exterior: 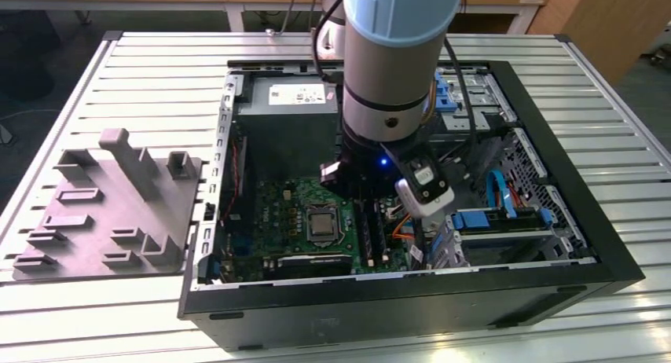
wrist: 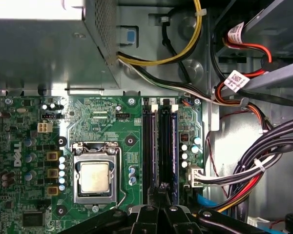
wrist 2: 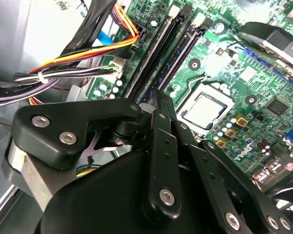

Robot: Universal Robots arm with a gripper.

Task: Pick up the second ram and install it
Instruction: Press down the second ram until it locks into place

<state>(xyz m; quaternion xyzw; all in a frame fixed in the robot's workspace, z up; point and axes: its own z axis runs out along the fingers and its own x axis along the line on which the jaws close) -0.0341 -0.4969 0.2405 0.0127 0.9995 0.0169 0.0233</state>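
Note:
Inside the open computer case (exterior: 419,308), my gripper (exterior: 362,202) hangs low over the green motherboard (wrist: 102,122), right of its processor socket (wrist: 94,175) in the exterior view. The second ram (wrist: 169,141) is a thin dark bluish stick standing on edge along the long black memory slots (wrist: 148,146). In both wrist views the gripper (wrist: 162,187) (wrist 2: 155,95) has its fingers drawn together at the near end of the ram (wrist 2: 173,58). The fingers hide that end of the stick.
A grey power supply (wrist: 39,48) sits beyond the board. Bundles of coloured cables (wrist: 254,165) run close beside the slots. A drive cage with blue parts (exterior: 504,214) fills the case's right side in the exterior view. A grey fixture block (exterior: 105,206) lies on the slatted table.

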